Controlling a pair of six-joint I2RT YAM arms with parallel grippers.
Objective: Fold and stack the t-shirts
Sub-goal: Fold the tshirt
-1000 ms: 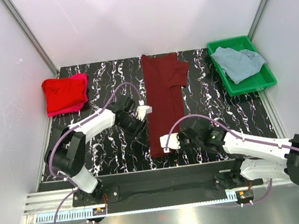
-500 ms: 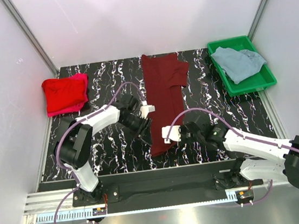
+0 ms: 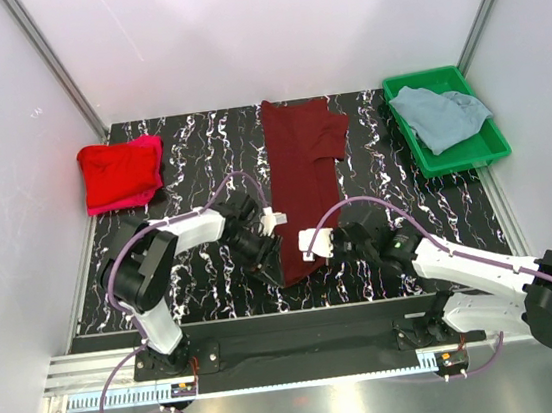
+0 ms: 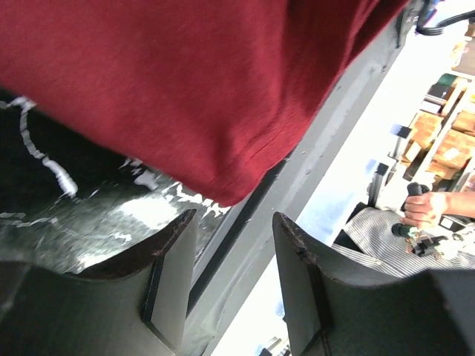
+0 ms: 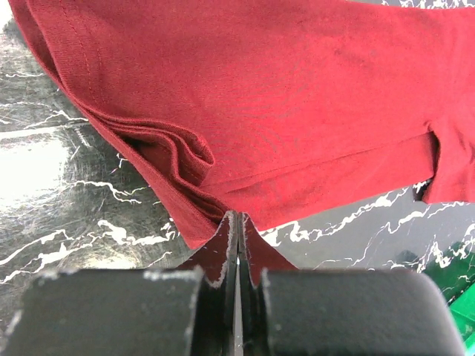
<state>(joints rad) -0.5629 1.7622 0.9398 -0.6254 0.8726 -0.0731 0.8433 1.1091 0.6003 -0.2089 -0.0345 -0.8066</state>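
Note:
The dark maroon t-shirt lies as a long folded strip down the middle of the table. My right gripper is shut on its near right hem; in the right wrist view the closed fingertips pinch the bunched edge of the maroon t-shirt. My left gripper is at the shirt's near left corner, open and holding nothing. In the left wrist view the gripper is just short of the maroon corner. A bright red t-shirt lies folded on a pink one at the back left. A grey-blue t-shirt is crumpled at the back right.
The grey-blue shirt sits in a green plastic tray at the back right corner. The table top is black marble pattern, with white walls on three sides. The table's front edge runs just beyond the left fingers.
My right gripper has moved away from the front edge, drawing the shirt's near right hem with it. My left gripper has slid nearer along the shirt's left edge to the near corner.

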